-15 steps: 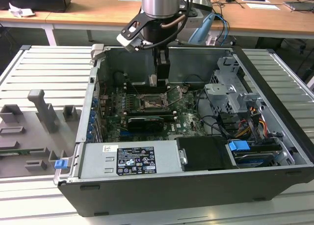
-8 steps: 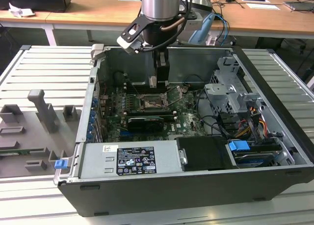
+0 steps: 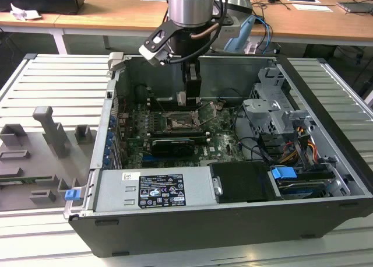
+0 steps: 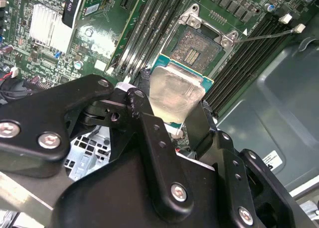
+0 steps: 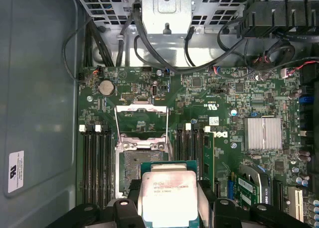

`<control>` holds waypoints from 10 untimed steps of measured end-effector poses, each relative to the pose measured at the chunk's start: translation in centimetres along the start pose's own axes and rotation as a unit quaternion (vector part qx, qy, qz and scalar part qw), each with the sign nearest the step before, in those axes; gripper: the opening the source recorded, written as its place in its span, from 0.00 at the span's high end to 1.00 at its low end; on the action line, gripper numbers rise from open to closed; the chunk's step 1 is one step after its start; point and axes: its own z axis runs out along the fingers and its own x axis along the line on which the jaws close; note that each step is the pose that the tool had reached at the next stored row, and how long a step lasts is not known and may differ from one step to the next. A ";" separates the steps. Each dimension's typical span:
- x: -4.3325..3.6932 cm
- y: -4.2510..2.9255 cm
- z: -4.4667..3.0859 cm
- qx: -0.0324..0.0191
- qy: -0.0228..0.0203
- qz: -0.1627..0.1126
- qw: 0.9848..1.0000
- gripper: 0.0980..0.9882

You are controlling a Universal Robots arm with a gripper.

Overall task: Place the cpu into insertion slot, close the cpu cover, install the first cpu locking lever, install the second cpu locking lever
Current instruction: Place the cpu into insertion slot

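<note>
My gripper [image 4: 172,116] is shut on the cpu [image 4: 175,94], a flat silver-grey square on a green carrier, held by two opposite edges between black fingers [image 4: 144,113]. In the first wrist view the cpu [image 5: 167,195] hangs just above and partly over the insertion slot [image 5: 142,163], apart from it. The slot [image 4: 199,46] is bare, with its dark contact field showing. The cpu cover [image 5: 141,119] stands swung open off the slot's far side. A thin locking lever [image 4: 264,35] sticks out free from the socket. In the exterior view my gripper [image 3: 189,98] reaches down into the case above the slot [image 3: 178,122].
Black memory slots [image 5: 97,163] flank the socket on both sides. A finned heatsink [image 5: 261,133] and cables [image 5: 149,54] lie nearby. The case [image 3: 326,162] holds a drive cage [image 3: 274,109] and a power supply [image 3: 154,188]. Grey fixtures [image 3: 52,133] sit at the exterior view's left.
</note>
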 end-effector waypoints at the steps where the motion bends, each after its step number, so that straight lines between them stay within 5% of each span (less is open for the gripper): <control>1: 0.00 0.00 0.02 0.000 0.000 0.000 1.000 0.52; 10: 0.00 -0.02 0.30 0.000 0.000 0.000 1.000 0.52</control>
